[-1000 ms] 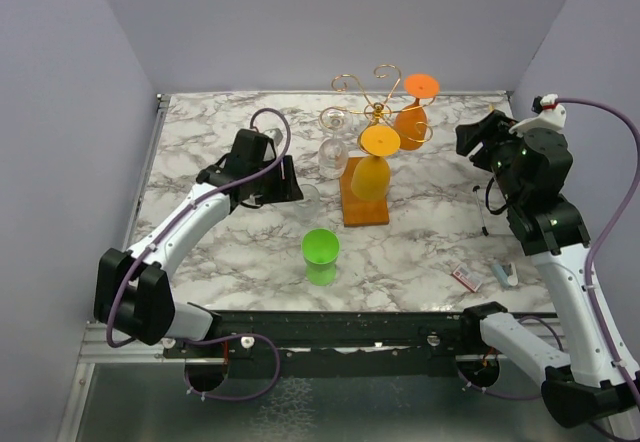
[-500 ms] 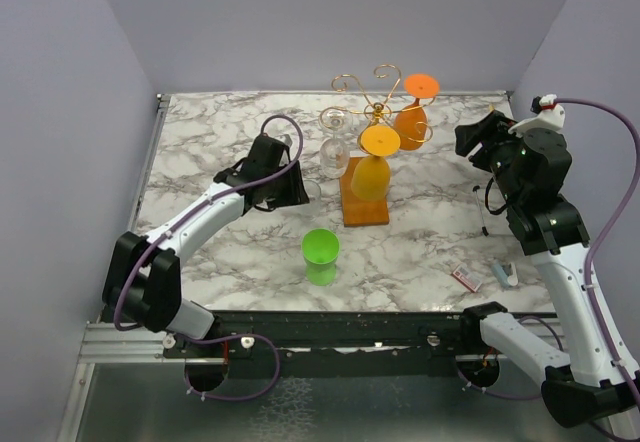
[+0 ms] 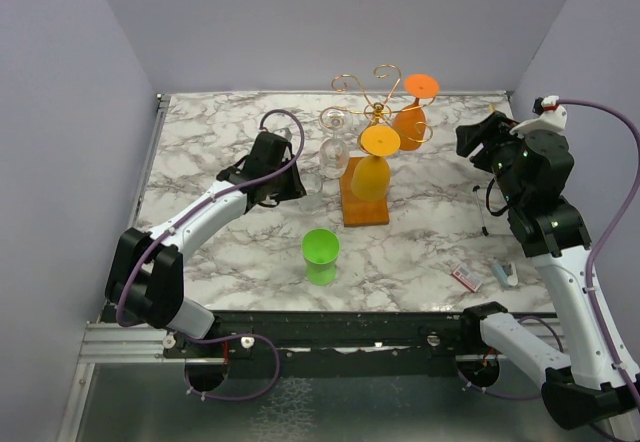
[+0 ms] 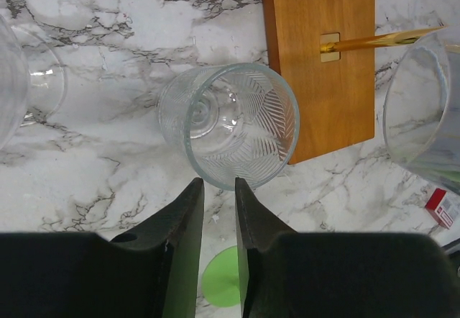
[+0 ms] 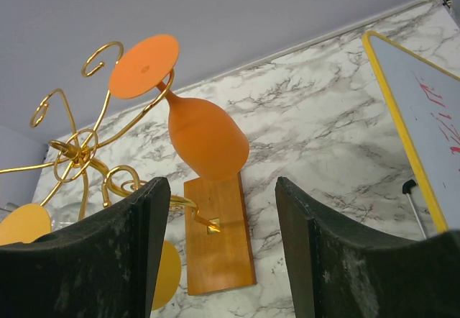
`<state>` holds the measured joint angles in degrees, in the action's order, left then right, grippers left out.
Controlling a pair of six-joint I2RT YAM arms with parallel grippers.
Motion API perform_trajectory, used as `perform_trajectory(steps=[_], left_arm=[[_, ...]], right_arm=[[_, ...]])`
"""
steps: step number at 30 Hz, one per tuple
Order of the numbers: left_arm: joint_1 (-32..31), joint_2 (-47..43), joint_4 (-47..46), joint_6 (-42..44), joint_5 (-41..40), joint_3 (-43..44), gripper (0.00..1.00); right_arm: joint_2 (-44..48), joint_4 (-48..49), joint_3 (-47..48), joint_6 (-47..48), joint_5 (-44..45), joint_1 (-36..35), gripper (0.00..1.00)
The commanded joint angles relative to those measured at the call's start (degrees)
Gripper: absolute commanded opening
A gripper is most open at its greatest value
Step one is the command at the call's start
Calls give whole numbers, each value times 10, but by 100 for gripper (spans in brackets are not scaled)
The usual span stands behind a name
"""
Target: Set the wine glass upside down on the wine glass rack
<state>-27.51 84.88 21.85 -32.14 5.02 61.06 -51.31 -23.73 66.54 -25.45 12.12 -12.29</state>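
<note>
Left wrist view: the clear patterned wine glass [image 4: 230, 120] sat on the marble counter [image 4: 93, 181], mouth toward the camera, its near rim right at the tips of the left hand [image 4: 219, 185]. Those fingers were nearly together; whether they pinched the rim was unclear. The wine glass rack [image 4: 316, 66] lay just beside. The right hand [image 5: 221, 185] hung spread, empty.
</note>
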Motion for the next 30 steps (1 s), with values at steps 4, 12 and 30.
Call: perform_trajectory(steps=[4, 12, 30], left_arm=[[-12, 22, 51, 24, -66, -9, 23], [-18, 17, 68, 32, -113, 2, 42], [-18, 9, 55, 23, -114, 62, 52]], right_arm=[[9, -16, -5, -2, -10, 3, 65], [6, -15, -4, -7, -14, 3, 65], [4, -12, -9, -8, -13, 3, 65]])
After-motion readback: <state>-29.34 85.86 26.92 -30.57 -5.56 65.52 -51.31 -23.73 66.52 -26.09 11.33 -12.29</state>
